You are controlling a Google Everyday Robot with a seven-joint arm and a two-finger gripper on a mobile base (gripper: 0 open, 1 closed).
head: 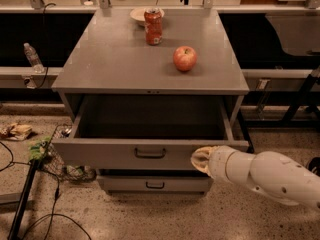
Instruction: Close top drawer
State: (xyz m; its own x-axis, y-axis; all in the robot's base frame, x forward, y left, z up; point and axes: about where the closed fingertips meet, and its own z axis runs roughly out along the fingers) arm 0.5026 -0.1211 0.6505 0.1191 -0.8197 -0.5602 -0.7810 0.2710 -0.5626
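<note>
The top drawer (100,154) of the grey metal cabinet stands pulled out, its inside bare. Its flat front panel carries a small dark bail handle (150,153) at the centre. My gripper (200,160) comes in from the lower right on a white arm and rests against the right part of the drawer's front panel, right of the handle. A shorter lower drawer front (155,184) with a similar handle shows below.
On the cabinet top (115,59) stand a red can (153,26), a red apple (185,58) and a white bowl (140,15). A plastic bottle (33,58) sits on a ledge at the left. Cables, a pole and litter (30,154) lie on the floor left.
</note>
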